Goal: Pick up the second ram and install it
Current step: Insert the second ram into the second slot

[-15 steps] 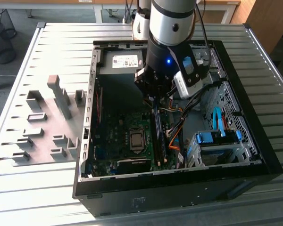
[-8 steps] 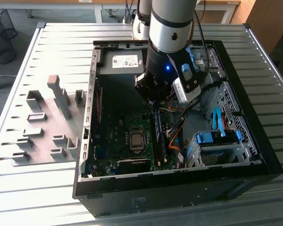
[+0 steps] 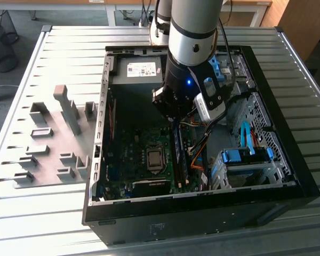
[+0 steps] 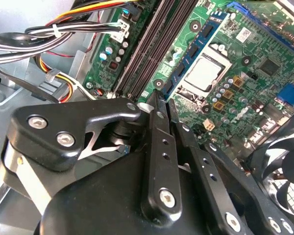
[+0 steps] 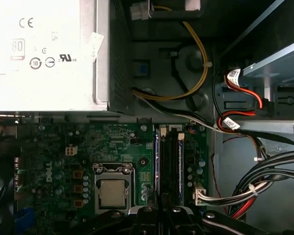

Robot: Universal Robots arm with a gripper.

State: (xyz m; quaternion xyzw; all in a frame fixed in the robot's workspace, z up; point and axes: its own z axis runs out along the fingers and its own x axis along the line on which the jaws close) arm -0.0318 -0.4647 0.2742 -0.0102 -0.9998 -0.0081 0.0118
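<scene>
Fingers (image 4: 156,147) of the black gripper (image 4: 159,100) were pressed together in the second wrist view, and nothing showed between them. Their tips hung just over one end of the long dark memory slots (image 4: 147,54). In the first wrist view the gripper (image 5: 159,211) lined up with a thin blue edge that ran along the slots (image 5: 169,161). That edge looked like the second ram (image 5: 157,161) sitting in its slot, but I could not tell for sure. Just beside the slots, the shiny square processor (image 5: 111,192) sat on the green motherboard (image 5: 54,161). Past the board was the big gray power supply (image 5: 44,49). Black, red and yellow cables (image 5: 264,171) ran on the other side of the slots.

In the exterior view the arm (image 3: 194,37) reached down into the middle of the open black computer case (image 3: 202,213). A light-blue drive bracket (image 3: 245,157) sat inside the case at the exterior view's lower right. The case lay on a gray slatted table (image 3: 42,213), and gray holder blocks (image 3: 69,109) stood at the exterior view's left.
</scene>
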